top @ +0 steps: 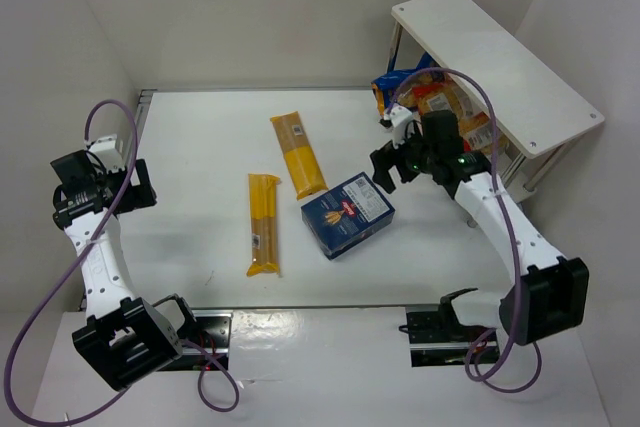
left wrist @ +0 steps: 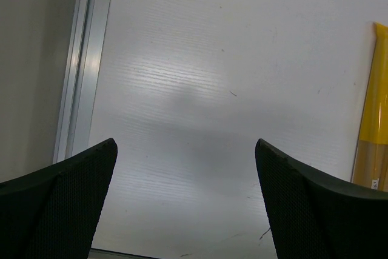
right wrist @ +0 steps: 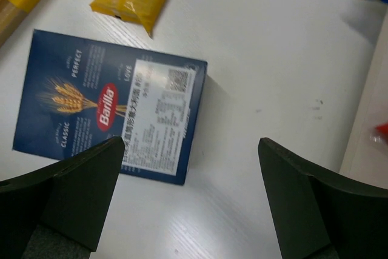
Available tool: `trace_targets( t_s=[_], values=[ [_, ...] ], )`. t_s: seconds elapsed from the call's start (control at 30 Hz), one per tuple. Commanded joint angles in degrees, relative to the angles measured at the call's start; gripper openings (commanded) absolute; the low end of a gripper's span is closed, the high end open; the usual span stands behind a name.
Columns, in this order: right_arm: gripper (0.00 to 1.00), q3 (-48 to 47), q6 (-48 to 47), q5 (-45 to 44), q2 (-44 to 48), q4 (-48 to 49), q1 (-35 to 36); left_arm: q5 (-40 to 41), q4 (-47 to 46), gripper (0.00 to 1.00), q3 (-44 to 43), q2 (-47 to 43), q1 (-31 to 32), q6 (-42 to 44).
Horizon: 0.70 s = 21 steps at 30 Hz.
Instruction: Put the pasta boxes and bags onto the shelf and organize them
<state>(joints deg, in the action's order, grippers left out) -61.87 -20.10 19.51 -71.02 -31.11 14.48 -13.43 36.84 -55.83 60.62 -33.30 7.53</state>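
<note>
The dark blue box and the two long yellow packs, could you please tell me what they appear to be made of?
Dark blue box: probably cardboard, with fairly matte printed faces and crisp folded edges and corners. Far yellow pack and near yellow pack: likely thin glossy plastic film, going by the highlights and crimped ends.

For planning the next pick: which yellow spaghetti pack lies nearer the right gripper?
The rear pack, its end beside the blue box, is nearer the right gripper; the other pack lies further left, toward the front.
</note>
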Motion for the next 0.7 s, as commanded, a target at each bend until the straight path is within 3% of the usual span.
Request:
trace_targets(
  t_s=[0.0,0.13,0.27,0.47,0.67],
  values=[
    [0.99,-7.2,0.2,-0.1,-4.5,1.6,4.7,-2.0,-1.2,1.0,0.4,-0.6,-0.4,0.9],
    [0.99,-11.6,2.5,-9.3,-13.3,3.7,16.4,-1.5,-1.2,1.0,0.4,-0.6,-0.4,0.9],
    [0.99,-15.1,6.8,-12.7,-21.4,8.2,22.9,-0.3,-1.2,1.0,0.4,-0.6,-0.4,0.9],
    [0.99,-23.5,14.6,-13.3,-35.4,13.1,23.7,0.9,-1.7,1.0,0.4,-1.1,-0.4,0.4],
    [0.99,-27.8,18.6,-13.3,-42.2,17.8,23.7,1.4,-1.7,1.0,0.4,-1.6,-1.6,0.4]
  ],
)
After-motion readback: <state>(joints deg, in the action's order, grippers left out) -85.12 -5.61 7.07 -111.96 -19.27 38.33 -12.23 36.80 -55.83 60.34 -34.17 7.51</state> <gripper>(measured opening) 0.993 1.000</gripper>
